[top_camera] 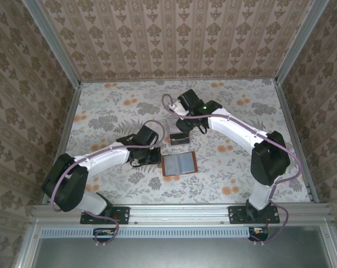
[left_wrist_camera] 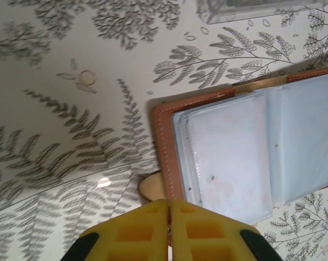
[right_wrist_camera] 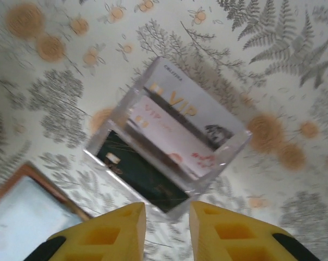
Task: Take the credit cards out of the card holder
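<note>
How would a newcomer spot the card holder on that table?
On the flowery table, find the clear tray near the middle. Right beside it, toward the near edge, the card holder lies open and flat: the one thing with a reddish-brown leather border around pale plastic pockets.

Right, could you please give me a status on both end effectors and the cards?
Left end effector shut at side tab of card holder. Right end effector open above clear tray. Three credit cards in tray; pockets look empty. Nothing blocking.
</note>
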Motion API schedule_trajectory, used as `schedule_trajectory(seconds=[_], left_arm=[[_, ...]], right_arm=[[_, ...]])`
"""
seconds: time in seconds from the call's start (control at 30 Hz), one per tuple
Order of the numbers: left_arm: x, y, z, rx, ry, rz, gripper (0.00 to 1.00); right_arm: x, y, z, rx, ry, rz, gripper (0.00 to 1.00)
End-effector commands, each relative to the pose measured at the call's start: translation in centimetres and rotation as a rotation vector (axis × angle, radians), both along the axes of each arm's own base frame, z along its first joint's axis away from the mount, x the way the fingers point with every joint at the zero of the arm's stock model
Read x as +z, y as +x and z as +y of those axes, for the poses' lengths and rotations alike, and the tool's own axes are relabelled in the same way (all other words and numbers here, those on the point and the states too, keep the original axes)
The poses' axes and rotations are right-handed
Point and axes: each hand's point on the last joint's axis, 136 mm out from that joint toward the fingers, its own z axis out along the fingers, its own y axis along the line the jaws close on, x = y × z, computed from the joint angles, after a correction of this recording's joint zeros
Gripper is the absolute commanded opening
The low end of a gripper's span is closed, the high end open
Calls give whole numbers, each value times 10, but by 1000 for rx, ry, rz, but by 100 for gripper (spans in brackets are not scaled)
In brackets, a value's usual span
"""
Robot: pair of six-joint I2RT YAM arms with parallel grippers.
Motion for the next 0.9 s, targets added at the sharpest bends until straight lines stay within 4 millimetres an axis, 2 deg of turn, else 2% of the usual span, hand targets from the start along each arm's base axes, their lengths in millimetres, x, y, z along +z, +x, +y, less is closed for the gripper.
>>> schedule_trajectory(seconds=[0.0, 0.13, 0.37, 0.53, 0.67, 0.87], left_arm=[[-1, 7, -10, 1, 3, -5, 9], [-2, 7, -17, -17, 12, -3, 7], [23, 12, -7, 18, 59, -85, 13], [31, 8, -8, 11, 47, -96, 17], [20, 3, -18, -21, 32, -56, 18], [-9, 1, -25, -72, 64, 14, 9]], right_arm=[[5, -23, 21, -113, 263, 153, 24], [-11, -52, 22, -171, 345, 299, 24], [-19, -68, 13, -268, 403, 343, 23], [-34, -85, 14, -363, 469, 467, 23], [-46, -98, 24, -386, 526, 586, 23], [-63, -109, 29, -417, 545, 663, 23]])
